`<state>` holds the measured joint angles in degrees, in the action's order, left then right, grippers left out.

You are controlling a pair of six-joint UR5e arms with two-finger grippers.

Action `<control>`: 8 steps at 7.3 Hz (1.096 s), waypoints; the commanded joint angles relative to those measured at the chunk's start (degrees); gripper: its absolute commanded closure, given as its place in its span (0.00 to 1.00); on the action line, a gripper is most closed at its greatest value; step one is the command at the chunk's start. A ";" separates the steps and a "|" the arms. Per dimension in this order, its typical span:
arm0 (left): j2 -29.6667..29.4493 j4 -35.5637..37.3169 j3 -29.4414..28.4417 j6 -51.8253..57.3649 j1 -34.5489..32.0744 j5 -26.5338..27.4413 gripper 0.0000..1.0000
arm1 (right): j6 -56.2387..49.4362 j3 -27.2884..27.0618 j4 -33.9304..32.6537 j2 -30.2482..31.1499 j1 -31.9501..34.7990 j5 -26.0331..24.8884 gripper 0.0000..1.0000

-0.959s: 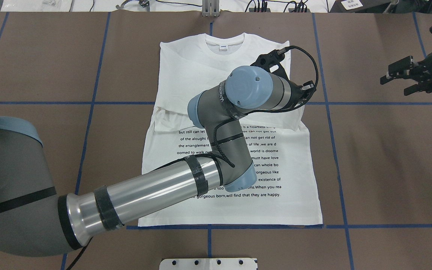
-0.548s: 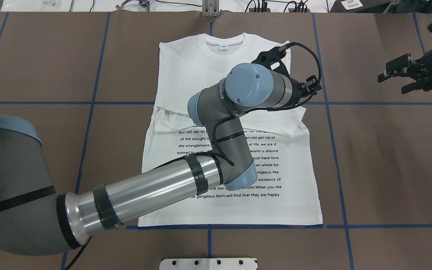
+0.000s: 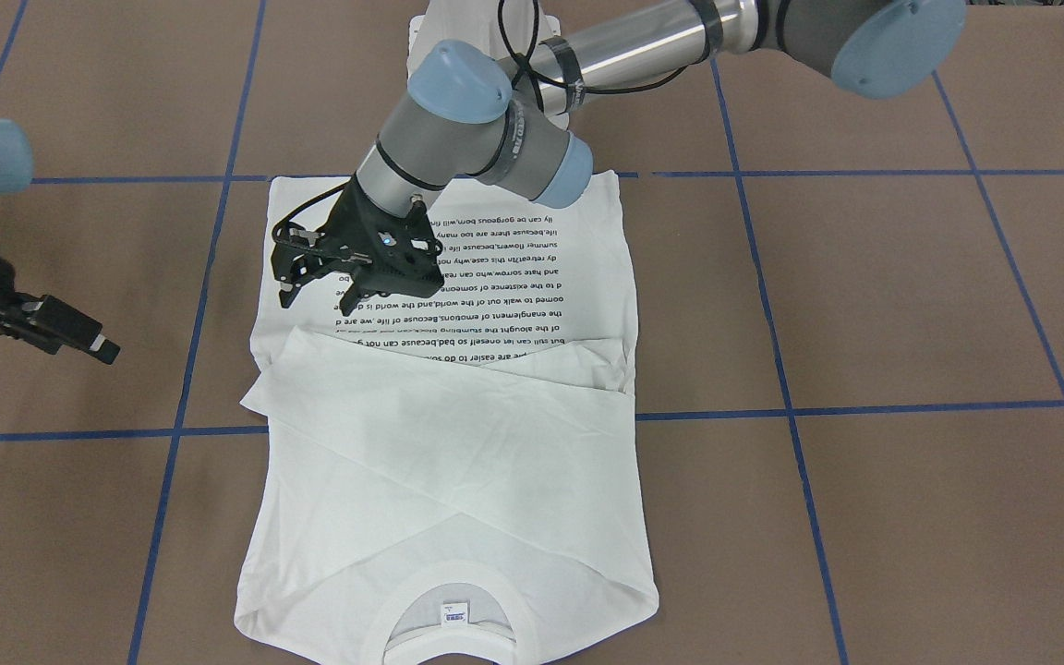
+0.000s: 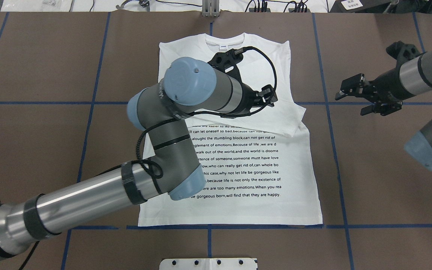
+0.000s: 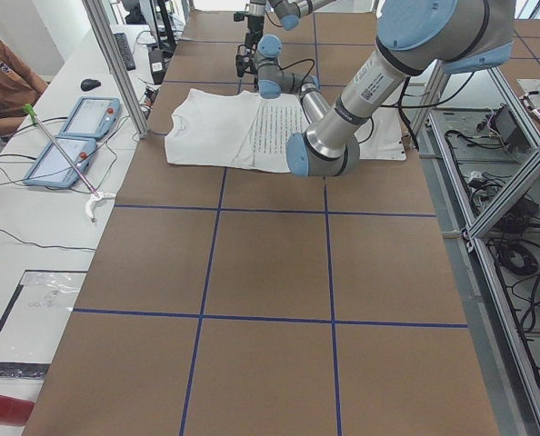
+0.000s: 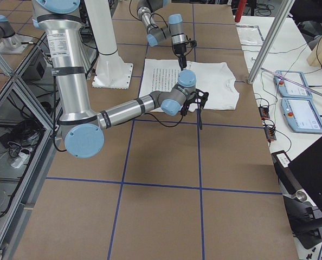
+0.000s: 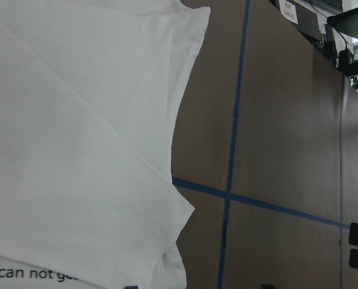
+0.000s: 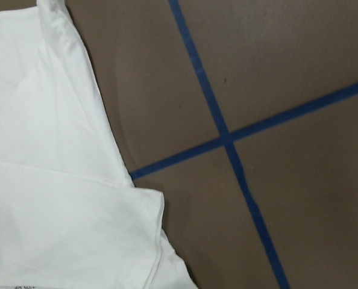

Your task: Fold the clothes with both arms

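Sleeves crossed over chest, shirt (image 4: 298, 180) lies flat mid-frame. Empty left gripper (image 3: 317, 303), jaws apart, has swung from shirt's right edge to centre — right gripper (image 4: 352, 102), also apart, has come in from frame right. Hem fold prob. next.

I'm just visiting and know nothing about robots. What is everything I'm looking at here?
White long-sleeved T-shirt with black text: one, white, flat mid-table, sleeves folded across chest.
Brown table cover: one, brown, under everything.
Blue tape lines: several, blue, a grid on the cover.
White metal pedestal plate: one, white, table edge by the robot.
Control tablets: two, blue and white, side desk.
Person in brown top: one, at the side desk.
Left robot arm: one, silver-grey with light blue caps, over the shirt; black jaws open, empty.
Right robot arm: one, same colours, beside the shirt; jaws open, empty.
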<state>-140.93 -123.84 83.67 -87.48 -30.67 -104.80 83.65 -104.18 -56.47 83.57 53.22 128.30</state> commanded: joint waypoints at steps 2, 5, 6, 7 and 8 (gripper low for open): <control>15.13 4.92 14.66 11.70 -6.74 -8.63 0.28 | 14.84 -13.56 -0.05 10.63 -17.92 -16.28 0.01; 20.15 4.57 16.95 14.00 -8.35 -9.72 0.28 | 25.92 -14.82 -0.13 13.98 -34.45 -30.96 0.01; 20.69 4.48 16.87 14.62 -8.35 -10.24 0.27 | 29.52 -14.91 -0.13 14.17 -38.59 -34.40 0.02; 20.78 4.48 16.79 14.62 -8.35 -11.12 0.27 | 30.42 -15.08 -0.40 15.56 -42.11 -37.13 0.03; 20.78 4.48 16.87 14.62 -8.35 -11.30 0.27 | 30.52 -15.17 -0.48 17.14 -43.80 -39.68 0.07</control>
<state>-120.34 -119.33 100.47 -72.98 -38.98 -115.59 113.15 -119.21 -56.79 98.95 12.73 92.21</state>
